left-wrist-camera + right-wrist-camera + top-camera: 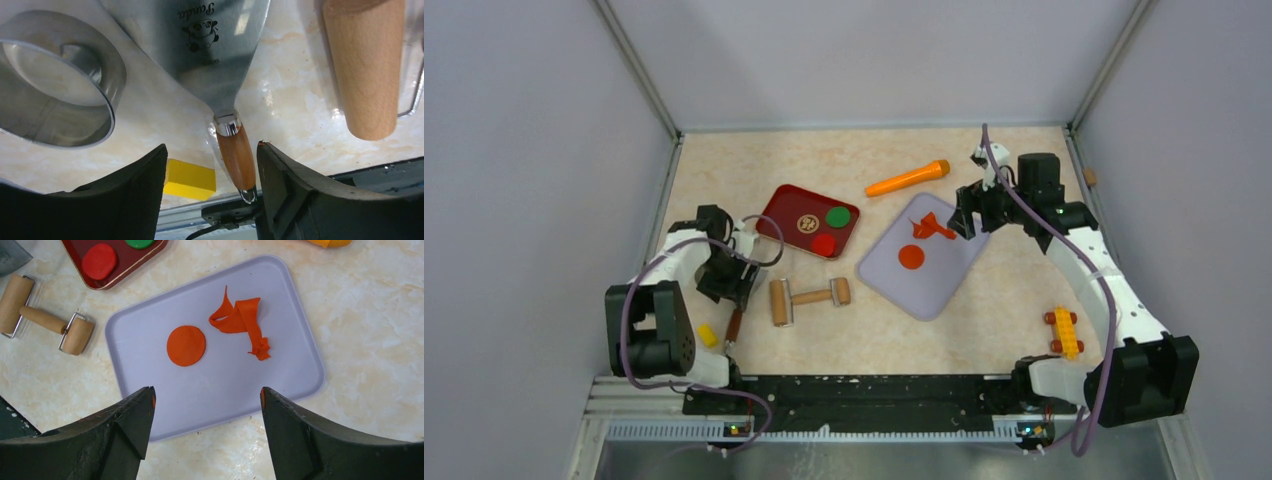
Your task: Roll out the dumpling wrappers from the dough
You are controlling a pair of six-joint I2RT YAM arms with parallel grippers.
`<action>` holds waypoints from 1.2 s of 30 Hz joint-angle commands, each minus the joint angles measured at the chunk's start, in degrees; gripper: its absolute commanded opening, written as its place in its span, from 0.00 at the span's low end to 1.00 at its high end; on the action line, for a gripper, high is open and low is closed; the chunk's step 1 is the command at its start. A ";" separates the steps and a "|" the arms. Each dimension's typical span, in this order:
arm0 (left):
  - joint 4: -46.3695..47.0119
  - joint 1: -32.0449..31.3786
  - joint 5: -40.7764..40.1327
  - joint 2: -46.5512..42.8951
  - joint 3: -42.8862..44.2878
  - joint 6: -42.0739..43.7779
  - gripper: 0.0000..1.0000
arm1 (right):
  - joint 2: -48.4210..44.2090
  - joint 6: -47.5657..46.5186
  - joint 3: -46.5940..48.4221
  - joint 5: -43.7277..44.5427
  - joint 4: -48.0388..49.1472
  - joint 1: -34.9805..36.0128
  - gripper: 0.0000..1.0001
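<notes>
A flat round orange-red wrapper [911, 257] lies on the lavender tray [924, 292]; it also shows in the right wrist view [186, 345]. A torn strip of leftover orange dough [242, 322] lies beside it on the tray [225, 390]. My right gripper [206, 392] is open and empty, hovering at the tray's far right edge [964, 215]. My left gripper [210, 150] is open over the table at the left [729, 290]. The wooden handle of a metal scraper [237, 155] lies between its fingers, close to the right finger.
A wooden roller [809, 297] lies left of the lavender tray. A red tray [779, 205] with a gold emblem holds a green disc and a red disc. A metal ring cutter [55, 95], a yellow block [190, 179], an orange stick [908, 178] and a yellow toy [1063, 332] lie around.
</notes>
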 commanded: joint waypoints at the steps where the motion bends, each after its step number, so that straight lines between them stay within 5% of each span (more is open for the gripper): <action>1: 6.17 -0.32 -1.17 1.73 -3.11 1.65 0.68 | 0.11 -0.28 0.75 0.16 1.58 -0.33 0.78; 6: 10.41 -0.49 -0.76 3.14 -6.20 1.84 0.60 | 0.62 -0.66 1.37 0.45 1.41 -0.32 0.78; 17: 3.79 -0.65 3.40 -3.06 -3.75 3.09 0.01 | 0.85 -0.61 1.53 -0.14 0.90 -0.38 0.77; 23: -4.14 -0.63 11.70 -11.47 6.22 2.45 0.00 | 1.70 0.27 3.37 -2.30 0.14 -0.35 0.77; 29: -3.48 -1.65 19.96 -8.90 19.05 -5.40 0.00 | 3.89 2.60 6.38 -4.93 1.01 -0.29 0.76; 36: 22.87 -6.17 26.70 -5.64 22.08 -31.13 0.00 | 5.43 9.30 10.76 2.31 10.59 5.53 0.74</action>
